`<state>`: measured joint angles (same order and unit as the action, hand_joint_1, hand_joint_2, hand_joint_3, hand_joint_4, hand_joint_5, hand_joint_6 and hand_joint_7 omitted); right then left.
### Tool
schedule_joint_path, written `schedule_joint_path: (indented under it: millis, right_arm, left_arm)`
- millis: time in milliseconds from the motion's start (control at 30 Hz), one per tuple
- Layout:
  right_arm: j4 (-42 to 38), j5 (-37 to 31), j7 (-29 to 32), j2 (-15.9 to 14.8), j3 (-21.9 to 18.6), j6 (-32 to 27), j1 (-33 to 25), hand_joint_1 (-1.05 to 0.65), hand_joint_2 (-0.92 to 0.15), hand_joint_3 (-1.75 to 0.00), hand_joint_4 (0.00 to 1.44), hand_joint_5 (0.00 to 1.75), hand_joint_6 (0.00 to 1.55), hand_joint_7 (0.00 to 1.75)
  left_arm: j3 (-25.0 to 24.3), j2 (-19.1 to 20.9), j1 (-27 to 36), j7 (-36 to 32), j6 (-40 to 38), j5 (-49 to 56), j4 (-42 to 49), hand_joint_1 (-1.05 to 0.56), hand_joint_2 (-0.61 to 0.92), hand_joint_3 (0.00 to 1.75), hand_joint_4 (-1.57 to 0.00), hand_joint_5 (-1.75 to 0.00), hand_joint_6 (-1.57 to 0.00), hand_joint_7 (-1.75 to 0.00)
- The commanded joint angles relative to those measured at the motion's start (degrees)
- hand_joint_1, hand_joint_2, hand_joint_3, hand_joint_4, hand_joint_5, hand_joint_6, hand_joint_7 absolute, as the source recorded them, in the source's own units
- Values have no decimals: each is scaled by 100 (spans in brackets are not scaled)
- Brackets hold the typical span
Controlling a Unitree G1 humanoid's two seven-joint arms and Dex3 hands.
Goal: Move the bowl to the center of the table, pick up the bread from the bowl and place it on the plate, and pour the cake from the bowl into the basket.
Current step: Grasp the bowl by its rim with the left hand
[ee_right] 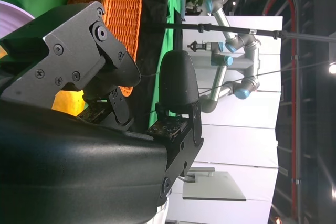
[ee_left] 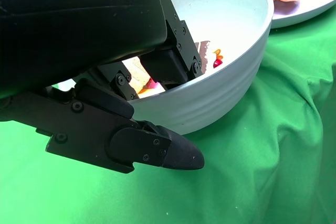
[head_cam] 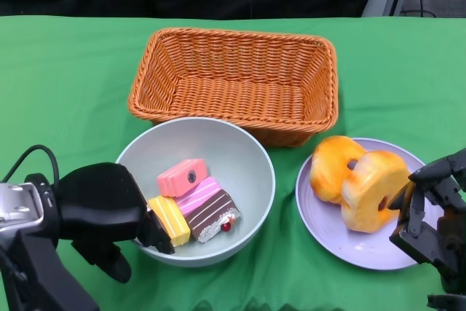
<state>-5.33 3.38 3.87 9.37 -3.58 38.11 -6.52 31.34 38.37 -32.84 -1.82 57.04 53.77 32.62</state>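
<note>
Bowl (head_cam: 244, 152) rim at its 8 o'clock edge is straddled by the open left hand (head_cam: 109, 213), fingers (head_cam: 155, 234) hooked inside, another finger beneath the wall outside. The right hand (head_cam: 429, 209) hovers released at the plate's (head_cam: 342, 242) 3 o'clock side, just beside the bread (head_cam: 371, 189).

Pouring appears next: I would lift steadily, carry toward the basket (head_cam: 237, 81) at 12 o'clock, and tip away slowly so cake (head_cam: 196, 205) slides over the far rim.

Count: one bowl, one plate, one basket, two bread rings, four cake pieces, on a green bench (head_cam: 65, 71).
</note>
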Motion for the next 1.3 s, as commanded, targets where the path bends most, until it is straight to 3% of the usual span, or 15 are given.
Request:
schedule_joint_path:
  millis: [33, 333, 533, 967, 1167, 1300]
  right_arm:
    - [-76, 3, 84, 25, -72, 153, 56, 5, -49, -137, 78, 175, 60, 160]
    - [-203, 65, 105, 46, -77, 326, 112, 3, -49, -136, 78, 175, 61, 159]
    - [-187, 98, 127, 53, -107, 326, 135, 2, -50, -135, 78, 175, 61, 158]
    - [-158, 28, 151, 64, -124, 358, 125, 2, -48, -138, 80, 175, 62, 159]
    - [-208, 21, 159, 64, -142, 416, 146, 2, -47, -139, 80, 175, 61, 160]
    - [-198, 52, 166, 87, -142, 392, 128, 2, -47, -139, 80, 175, 61, 159]
  left_arm:
    - [59, 9, -101, 106, 34, -45, 103, -69, 92, 22, -87, -6, -84, 0]
    - [186, -82, -222, 135, -16, 36, 282, -70, 92, 23, -84, -3, -78, 0]
    - [254, -154, -319, 502, -142, -134, 422, -70, 92, 27, -77, 0, -70, 0]
    - [232, -227, -245, 830, -353, -337, 445, -70, 92, 26, -43, 0, -55, 0]
    - [246, -227, -220, 923, -422, -371, 406, -71, 92, 26, -43, -1, -52, 0]
    - [269, -215, -214, 844, -396, -307, 380, -67, 92, 24, -59, -8, -58, -3]
